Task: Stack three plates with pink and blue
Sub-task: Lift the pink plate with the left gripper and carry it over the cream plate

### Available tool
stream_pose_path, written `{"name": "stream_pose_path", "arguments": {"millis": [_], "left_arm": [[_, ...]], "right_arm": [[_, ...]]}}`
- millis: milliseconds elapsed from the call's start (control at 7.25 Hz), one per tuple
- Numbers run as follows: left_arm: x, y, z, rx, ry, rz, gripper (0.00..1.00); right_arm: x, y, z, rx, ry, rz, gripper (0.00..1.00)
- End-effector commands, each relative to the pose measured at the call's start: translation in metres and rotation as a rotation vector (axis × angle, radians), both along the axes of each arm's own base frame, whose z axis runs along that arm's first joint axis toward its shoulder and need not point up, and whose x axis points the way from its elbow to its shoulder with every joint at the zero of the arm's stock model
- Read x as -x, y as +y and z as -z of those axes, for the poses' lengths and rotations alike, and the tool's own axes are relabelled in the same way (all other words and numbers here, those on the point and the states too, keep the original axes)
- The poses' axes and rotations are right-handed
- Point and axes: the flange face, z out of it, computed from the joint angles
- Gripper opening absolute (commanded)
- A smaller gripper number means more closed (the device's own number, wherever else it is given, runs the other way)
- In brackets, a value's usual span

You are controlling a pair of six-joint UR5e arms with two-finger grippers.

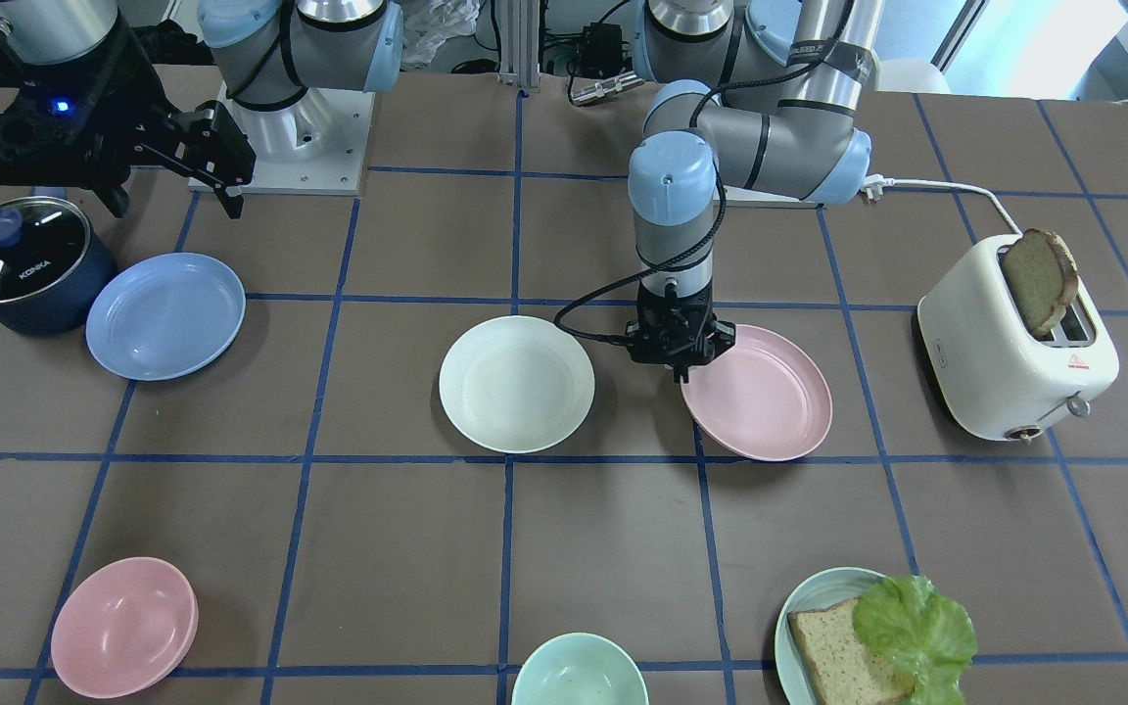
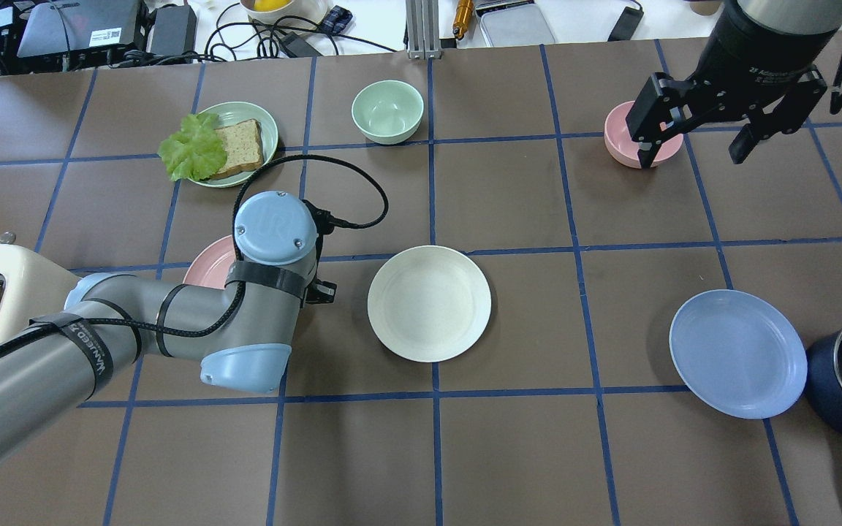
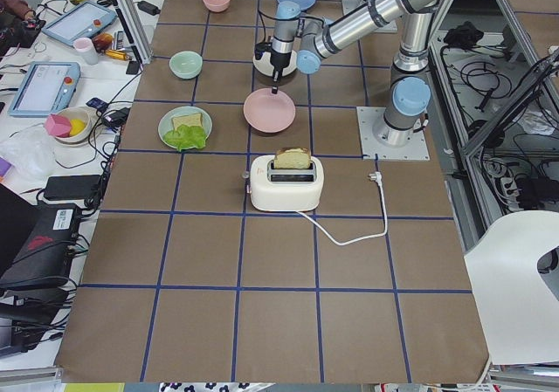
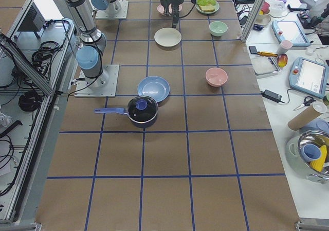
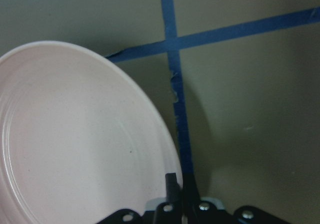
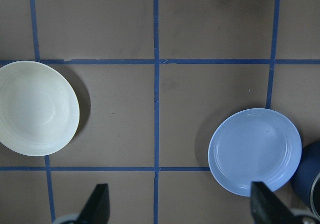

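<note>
Left gripper (image 1: 681, 372) pinched on pink plate (image 1: 762, 395) rim, centre-right; lift level, then centre over white plate (image 1: 516, 384) before release.

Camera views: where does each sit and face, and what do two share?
Front-facing: across the table, facing the robot; left end effector at pink plate.
Overhead: behind the robot, looking forward and down; right end effector.
Exterior left: table end by the toaster; left arm nearest.
Exterior right: table end by the pot; right arm nearest.
Left wrist: down on pink plate; fingertips.
Right wrist: down on white plate and blue plate, both also overhead; fingers.
</note>
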Motion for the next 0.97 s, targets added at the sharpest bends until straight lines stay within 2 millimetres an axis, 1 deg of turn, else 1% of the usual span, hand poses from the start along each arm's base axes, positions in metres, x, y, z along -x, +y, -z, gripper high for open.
{"name": "stream_pose_path", "arguments": {"millis": [0,138,276,414,552,690,828], "left_arm": [[0.048,-0.002,-0.029,0.067,0.024,0.053,0.0],[0.066,-0.002,-0.04,0.081,0.036,0.057,0.0],[0.086,0.002,-0.05,0.073,0.036,0.066,0.0],[0.11,0.014,-0.064,0.08,-0.022,0.099,0.0],[0.13,0.018,-0.069,0.089,-0.037,0.11,0.0],[0.143,0.016,-0.069,0.094,-0.013,0.091,0.0],[0.162,0.015,-0.063,0.076,0.031,0.098,0.0]], "right_arm": [[0.0,0.0,-0.001,0.003,0.001,0.0,1.0],[0.0,0.0,-0.001,0.001,0.002,-0.002,1.0],[0.0,0.0,0.0,0.0,0.004,0.0,1.0],[0.001,0.0,-0.001,0.001,0.014,-0.004,1.0],[0.002,0.0,0.0,-0.001,0.02,-0.004,1.0],[0.001,0.0,0.0,-0.001,0.02,-0.004,1.0],[0.002,0.0,0.0,-0.001,0.02,-0.002,1.0]]}}
